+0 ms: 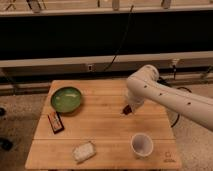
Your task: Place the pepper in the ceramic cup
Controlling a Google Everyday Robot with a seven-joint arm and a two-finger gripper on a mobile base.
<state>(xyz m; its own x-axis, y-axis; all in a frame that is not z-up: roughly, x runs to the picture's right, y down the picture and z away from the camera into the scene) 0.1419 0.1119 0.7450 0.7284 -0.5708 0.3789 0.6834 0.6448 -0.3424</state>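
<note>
Progress: the task is judged partly done. The gripper (127, 109) is found above the right-hand middle of the wooden table (105, 125), below the bend of the white arm (165, 97). Its fingers are clenched, and a small dark red-brown shape, taken to be the pepper (126, 110), is seen at their tip; a grasp on it is judged likely, and it appears to be carried clear of the tabletop, though contact with the surface cannot be ruled out. The ceramic cup (142, 145) is observed upright near the front right corner of the table, apart from the gripper and nearer the camera. Nothing is seen inside it.

Outstanding: the pepper is yet to be brought over the cup's mouth, lowered and released.

Count of items on the table:
- one pepper, at the gripper
- one ceramic cup, white
- one green bowl (66, 99), at the rear left, well apart from the cup
- one dark flat packet (55, 122), just in front of the bowl near the left edge
- one pale wrapped item (83, 151), at the front, left of the cup

One arm and one gripper are recorded
</note>
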